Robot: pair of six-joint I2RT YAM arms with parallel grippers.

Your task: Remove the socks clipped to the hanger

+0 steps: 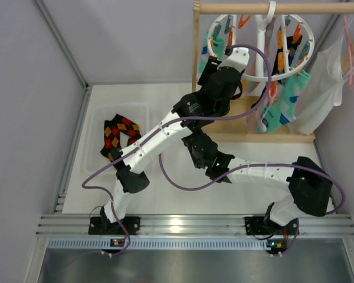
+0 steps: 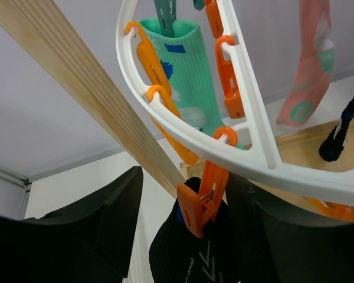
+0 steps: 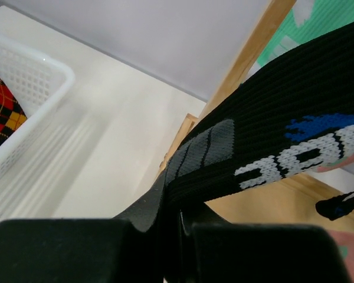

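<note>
The left end effector (image 2: 187, 203) has its fingers apart, one on each side of an orange clip (image 2: 202, 197) that hangs from the white ring of the hanger (image 2: 248, 141) and bites the cuff of the black sock (image 2: 192, 262). The right end effector (image 3: 174, 221) sits lower and nearer, and looks clamped on the foot end of that same sock, whose knit runs up and to the right out of its jaws. So the sock's long axis stretches from the clip down to the right end effector. The left arm is the one at the clip, and the coming move likely turns on squeezing that clip so the sock can come free downward. A mint sock (image 2: 194, 71) and a salmon sock (image 2: 310, 76) hang from other clips further round the ring, beside the wooden upright (image 2: 100, 100). Well to the left on the bench (image 1: 165, 100), the basket (image 1: 93, 154) holds only argyle socks (image 1: 119, 134), as far as can be seen.
</note>
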